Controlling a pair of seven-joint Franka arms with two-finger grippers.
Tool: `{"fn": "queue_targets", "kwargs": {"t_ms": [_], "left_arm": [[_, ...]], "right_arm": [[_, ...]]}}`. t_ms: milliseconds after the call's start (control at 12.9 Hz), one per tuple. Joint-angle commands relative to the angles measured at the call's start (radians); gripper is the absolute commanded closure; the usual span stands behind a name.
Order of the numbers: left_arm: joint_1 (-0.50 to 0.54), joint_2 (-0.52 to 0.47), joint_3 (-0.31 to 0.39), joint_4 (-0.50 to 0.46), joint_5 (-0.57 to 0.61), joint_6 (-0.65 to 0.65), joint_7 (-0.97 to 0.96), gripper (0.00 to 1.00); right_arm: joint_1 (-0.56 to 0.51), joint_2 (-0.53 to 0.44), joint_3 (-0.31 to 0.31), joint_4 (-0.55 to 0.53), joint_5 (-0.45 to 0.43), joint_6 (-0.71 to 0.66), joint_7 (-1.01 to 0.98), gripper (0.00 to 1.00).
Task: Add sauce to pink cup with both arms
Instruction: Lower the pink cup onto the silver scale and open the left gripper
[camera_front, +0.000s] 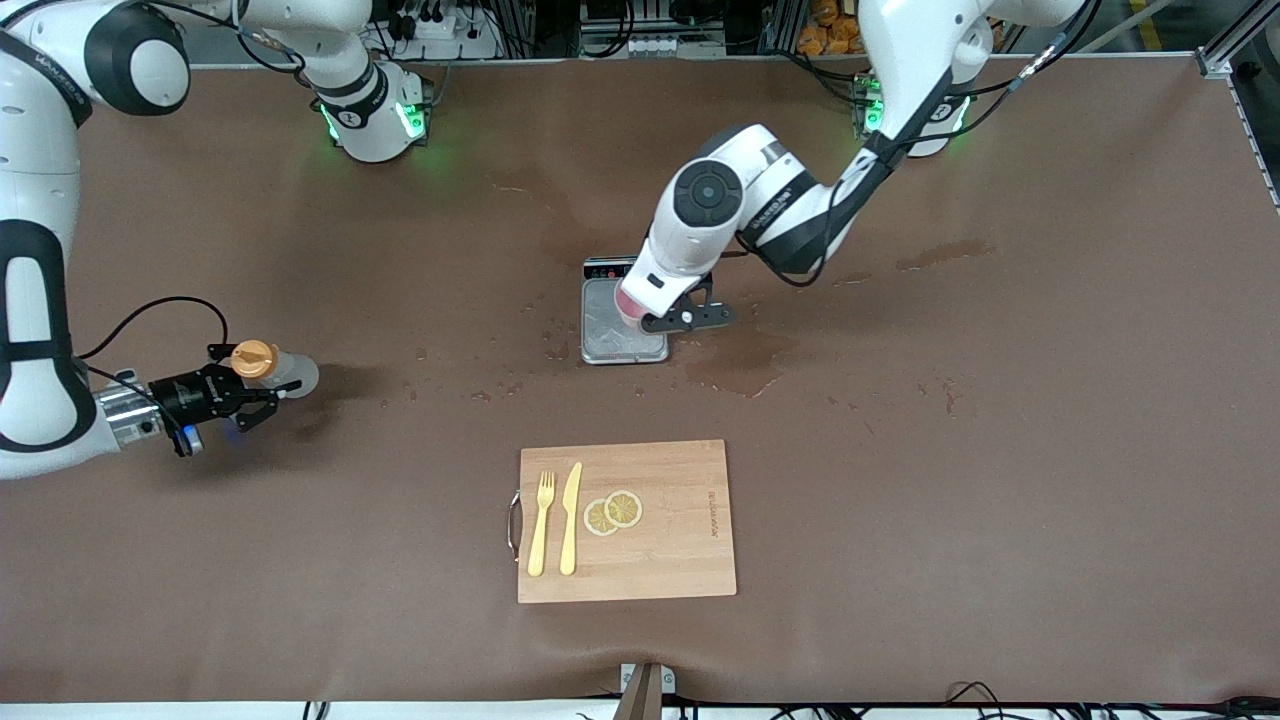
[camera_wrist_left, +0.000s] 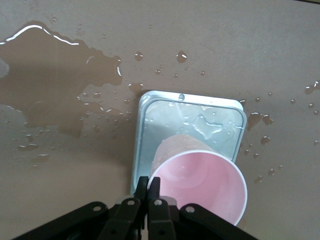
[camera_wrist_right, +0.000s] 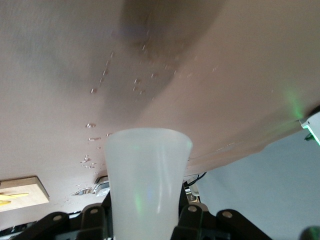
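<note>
At frame left, right gripper (camera_front: 262, 395) clamped on sauce (camera_front: 268, 366); centre, left gripper (camera_front: 690, 318) pinching pink cup (camera_wrist_left: 200, 182) rim over scale (camera_wrist_left: 142, 150). Bottle to be kept level during carry, cup held steady.

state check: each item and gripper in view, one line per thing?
sauce: capped, gripped in right gripper
pink cup: upright over scale, empty, rim pinched by left gripper
scale: plate wet
table: wet patches, droplets around scale
fork, knife, lemon slices: lying on board
</note>
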Motion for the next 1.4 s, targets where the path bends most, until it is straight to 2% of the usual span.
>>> {"fn": "queue_targets", "kwargs": {"t_ms": [0, 310, 543, 620, 698, 931, 1086, 1318], "left_arm": [[-0.044, 0.052, 0.01, 0.031, 0.078, 0.059, -0.087, 1.0], [-0.065, 0.078, 0.01, 0.031, 0.159, 0.084, -0.113, 1.0], [-0.065, 0.08, 0.01, 0.031, 0.176, 0.084, -0.124, 1.0], [-0.065, 0.078, 0.009, 0.031, 0.177, 0.084, -0.122, 0.65], [-0.065, 0.075, 0.01, 0.03, 0.182, 0.082, -0.121, 0.01], [-0.047, 0.033, 0.009, 0.03, 0.184, 0.073, -0.121, 0.0], [-0.027, -0.047, 0.012, 0.03, 0.182, 0.036, -0.119, 0.0], [0.12, -0.208, 0.01, 0.031, 0.184, -0.047, -0.037, 0.0]], "right_arm": [[0.063, -0.025, -0.007, 0.06, -0.042, -0.054, 0.097, 0.59], [0.14, -0.06, -0.007, 0.079, -0.097, -0.054, 0.196, 0.59], [0.216, -0.086, -0.01, 0.091, -0.152, -0.053, 0.298, 0.57], [0.233, -0.091, -0.009, 0.1, -0.171, -0.054, 0.323, 0.57], [0.247, -0.092, -0.007, 0.104, -0.185, -0.054, 0.349, 0.57], [0.31, -0.114, -0.007, 0.104, -0.203, -0.054, 0.442, 0.57], [0.367, -0.124, -0.009, 0.105, -0.205, -0.053, 0.536, 0.56], [0.46, -0.124, -0.009, 0.119, -0.214, -0.051, 0.669, 0.56]]}}
